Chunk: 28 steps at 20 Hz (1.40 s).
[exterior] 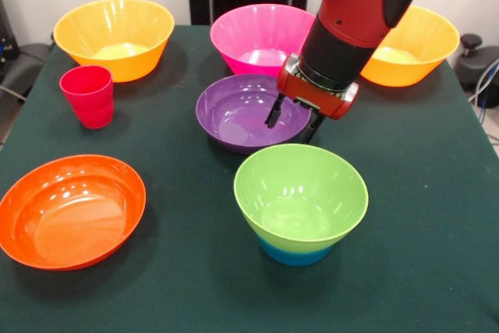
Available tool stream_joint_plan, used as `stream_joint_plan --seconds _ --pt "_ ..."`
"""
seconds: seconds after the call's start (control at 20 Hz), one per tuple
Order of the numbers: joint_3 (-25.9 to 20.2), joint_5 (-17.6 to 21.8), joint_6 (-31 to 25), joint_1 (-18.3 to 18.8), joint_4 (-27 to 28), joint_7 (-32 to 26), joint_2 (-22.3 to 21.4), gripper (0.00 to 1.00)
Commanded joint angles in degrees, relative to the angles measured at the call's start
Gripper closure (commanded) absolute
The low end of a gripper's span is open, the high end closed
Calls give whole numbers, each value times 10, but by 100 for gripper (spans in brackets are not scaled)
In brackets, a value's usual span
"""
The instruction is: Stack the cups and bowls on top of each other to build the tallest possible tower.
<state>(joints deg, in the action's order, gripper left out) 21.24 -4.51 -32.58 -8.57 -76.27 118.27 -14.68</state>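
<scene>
Front view showed the red and black arm (343,13) coming down from the top of the picture to the middle of the dark green table (437,216). Its gripper (293,120) hung over the right side of the wide purple bowl (242,118), with the two dark fingers (275,111) spread fully apart; one finger pointed down inside the bowl and the other sat at or just outside the right rim. Nothing was held between them, though whether a finger touched the rim could not be told. Just in front of the purple bowl stood the tower (301,212): a lime green bowl (300,193) nested upright on a small blue bowl (296,253), of which only the lower band showed beneath the green one. The wide orange bowl (70,210) lay at the near left of the table, well apart from the tower. The red cup (88,95), ridged on its lower half, stood upright toward the left edge, between the orange bowl and a large yellow-orange bowl (114,37) at the far left corner. The large pink bowl (261,37) sat behind the purple bowl, close to it, partly covered on its right by the arm. A second yellow-orange bowl (421,48) stood at the far right, its left part hidden behind the arm. All the bowls rested open side up, and each single bowl looked empty.
</scene>
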Motion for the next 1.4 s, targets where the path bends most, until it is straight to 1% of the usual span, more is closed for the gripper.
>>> stream_joint_plan --seconds 0.05,0.3,0.75,1.4 --pt "-74 4 -41 5 -10 32 13 0" --pt "-77 0 -48 7 1 33 22 0" --pt "-80 -5 -34 3 5 46 38 0" --pt "-81 -10 -17 -4 -16 59 36 0"
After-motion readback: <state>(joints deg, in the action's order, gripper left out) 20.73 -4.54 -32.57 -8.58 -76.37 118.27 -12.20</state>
